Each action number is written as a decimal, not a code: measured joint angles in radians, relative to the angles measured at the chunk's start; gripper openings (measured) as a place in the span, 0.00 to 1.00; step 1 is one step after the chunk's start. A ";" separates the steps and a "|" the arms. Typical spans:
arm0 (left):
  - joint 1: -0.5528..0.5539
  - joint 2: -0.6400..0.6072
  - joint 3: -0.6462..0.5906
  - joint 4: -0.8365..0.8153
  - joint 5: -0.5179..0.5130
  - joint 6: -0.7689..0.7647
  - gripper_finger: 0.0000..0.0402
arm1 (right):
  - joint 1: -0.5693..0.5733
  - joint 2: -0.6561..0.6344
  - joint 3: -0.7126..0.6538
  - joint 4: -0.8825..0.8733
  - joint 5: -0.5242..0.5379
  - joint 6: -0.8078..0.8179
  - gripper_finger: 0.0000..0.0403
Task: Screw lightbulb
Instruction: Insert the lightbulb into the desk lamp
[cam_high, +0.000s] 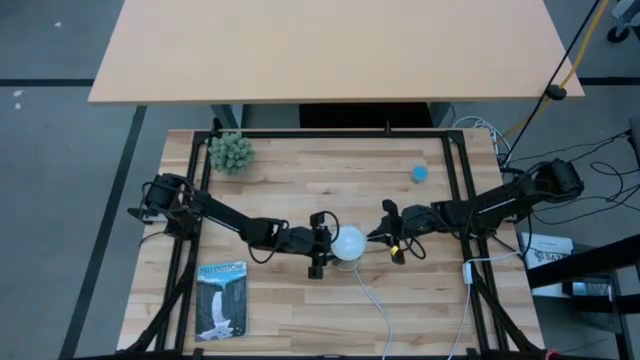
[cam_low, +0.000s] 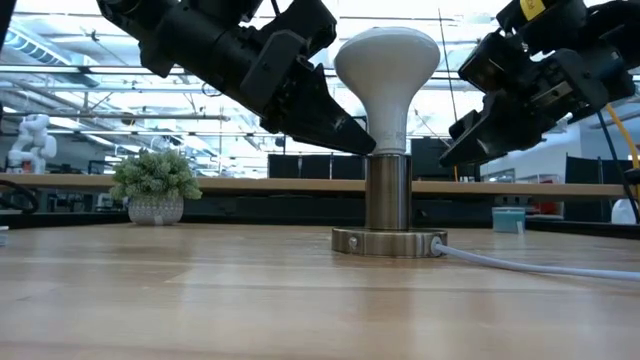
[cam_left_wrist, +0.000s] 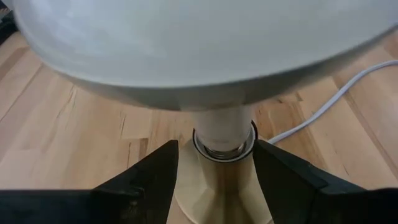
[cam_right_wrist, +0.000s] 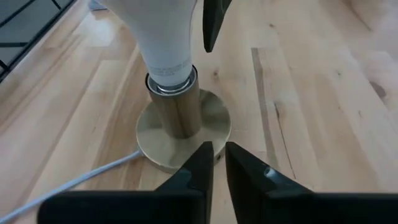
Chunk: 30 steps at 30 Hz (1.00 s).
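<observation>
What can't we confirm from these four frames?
- Thread depth: the lightbulb base sits inside the socket in every view; how far it is screwed in is hidden.
- Contact: in the low view the left tool reaches the bulb neck, but touch or a small gap cannot be told; its wrist view is partly blocked by the dome.
- Blue object: too small in the high view to identify.
- White cord: cut off by the frame edge.
</observation>
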 joint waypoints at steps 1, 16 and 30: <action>0.000 0.000 0.000 -0.001 0.000 0.000 0.53 | 0.000 0.000 0.000 0.000 0.000 0.001 0.07; -0.016 -0.156 -0.014 -0.462 -0.095 -0.275 0.45 | 0.037 -0.086 -0.001 -0.276 0.076 0.149 0.00; -0.031 -0.154 -0.086 -0.228 -0.001 -0.270 0.01 | 0.241 -0.349 -0.180 0.013 0.509 0.269 0.00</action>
